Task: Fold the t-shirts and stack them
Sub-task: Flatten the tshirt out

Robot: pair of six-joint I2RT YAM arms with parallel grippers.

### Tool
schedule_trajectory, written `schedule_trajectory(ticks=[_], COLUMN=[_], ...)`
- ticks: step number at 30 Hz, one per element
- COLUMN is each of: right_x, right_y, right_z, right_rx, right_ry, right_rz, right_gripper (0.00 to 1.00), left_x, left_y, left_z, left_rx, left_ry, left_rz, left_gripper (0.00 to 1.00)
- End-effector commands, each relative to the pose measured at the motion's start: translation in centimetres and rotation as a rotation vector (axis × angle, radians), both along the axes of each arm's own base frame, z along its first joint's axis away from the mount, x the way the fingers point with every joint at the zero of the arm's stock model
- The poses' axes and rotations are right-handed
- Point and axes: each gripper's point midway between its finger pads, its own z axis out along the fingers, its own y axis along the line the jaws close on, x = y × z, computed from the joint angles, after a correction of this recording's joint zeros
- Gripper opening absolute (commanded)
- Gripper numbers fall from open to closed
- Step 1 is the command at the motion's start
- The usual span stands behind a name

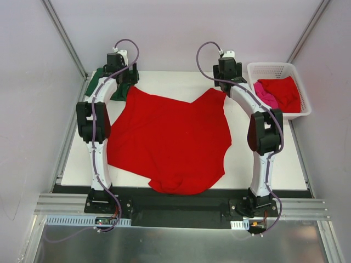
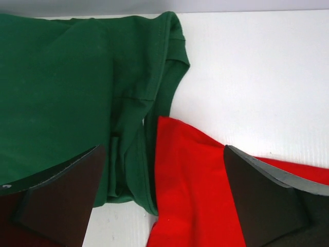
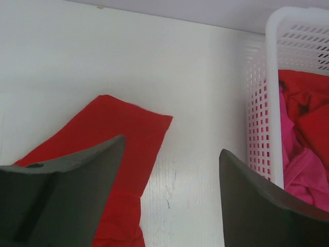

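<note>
A bright red t-shirt lies spread across the middle of the white table, its near edge bunched. A dark green t-shirt lies folded at the back left. My left gripper hovers over the red tee's back left corner, where it meets the green t-shirt. Its jaws stand wide open and hold nothing. My right gripper is above the red tee's back right corner, open and empty, with bare table between its fingers.
A white lattice basket stands at the back right and holds another red tee and a pink one. The right wrist view shows the basket wall close to the right finger. Grey enclosure walls surround the table.
</note>
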Motion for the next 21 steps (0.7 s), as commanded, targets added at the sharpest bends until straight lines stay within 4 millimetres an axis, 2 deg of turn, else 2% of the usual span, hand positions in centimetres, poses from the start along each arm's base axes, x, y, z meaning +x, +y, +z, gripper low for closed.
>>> schedule_trajectory(ticks=[1,2,3,4,5,6,7,8,9,10,11,12,13,14,15,16,19,20,21], right_x=[0.2,-0.2,-1.0,-1.7,-2.3,-3.7,-4.7,-5.7,-6.9,-8.5,-10.1,-11.3,-12.9,-14.6,-15.8,-17.3,-21.9,-23.2,-25.0], right_y=[-0.9,-0.9,-0.8,-0.7,-0.2,0.1,1.1,1.6,2.1,3.3,3.6,4.1,4.8,4.9,5.2,6.1,7.3,7.7,7.7], right_z=[5.5,6.3,8.0,8.0,8.3,9.8,8.7,8.6,8.3,9.6,7.7,7.3,8.1,5.7,5.0,4.4,1.6,2.0,-0.2], right_rx=[0.006,0.015,0.042,0.067,0.093,0.149,0.194,0.236,0.273,0.363,0.394,0.428,0.480,0.509,0.530,0.568,0.623,0.642,0.648], right_ry=[-0.109,-0.122,-0.144,-0.132,-0.129,-0.134,-0.094,-0.074,-0.050,-0.058,-0.003,0.026,0.035,0.102,0.131,0.175,0.290,0.291,0.354], right_rz=[-0.033,-0.031,-0.031,-0.011,0.008,0.016,0.062,0.081,0.100,0.139,0.150,0.169,0.207,0.189,0.196,0.248,0.303,0.329,0.322], right_gripper=[0.81,0.82,0.83,0.83,0.83,0.83,0.83,0.82,0.77,0.75,0.74,0.67,0.64,0.62,0.59,0.58,0.58,0.58,0.58], left_x=[0.1,-0.4,-1.1,-1.7,-2.5,-3.6,-4.5,-5.2,-6.3,-7.0,-7.8,-8.7,-9.2,-9.8,-10.1,-10.5,-11.0,-10.8,-11.0], left_y=[0.9,0.9,0.5,0.1,-0.6,-0.9,-1.3,-1.8,-2.7,-3.1,-3.5,-4.1,-4.2,-4.4,-4.6,-4.8,-5.7,-6.1,-6.2], left_z=[4.4,6.2,6.1,6.6,8.5,7.8,9.5,9.6,8.7,8.7,9.4,8.5,8.7,7.7,7.5,7.2,5.9,6.0,5.4], left_rx=[0.027,0.023,-0.015,-0.030,-0.061,-0.089,-0.108,-0.130,-0.161,-0.174,-0.181,-0.190,-0.191,-0.193,-0.191,-0.196,-0.217,-0.224,-0.222], left_ry=[-0.085,-0.111,-0.097,-0.097,-0.122,-0.096,-0.118,-0.110,-0.079,-0.070,-0.080,-0.055,-0.055,-0.032,-0.028,-0.020,0.013,0.012,0.031], left_rz=[0.049,0.044,0.050,0.040,0.011,0.009,-0.004,-0.026,-0.058,-0.069,-0.091,-0.123,-0.133,-0.145,-0.164,-0.179,-0.237,-0.260,-0.280], left_gripper=[0.99,0.99,0.99,0.99,0.99,0.99,0.99,0.99,0.99,0.99,0.99,0.99,0.99,0.99,0.99,0.99,0.99,0.99,0.99])
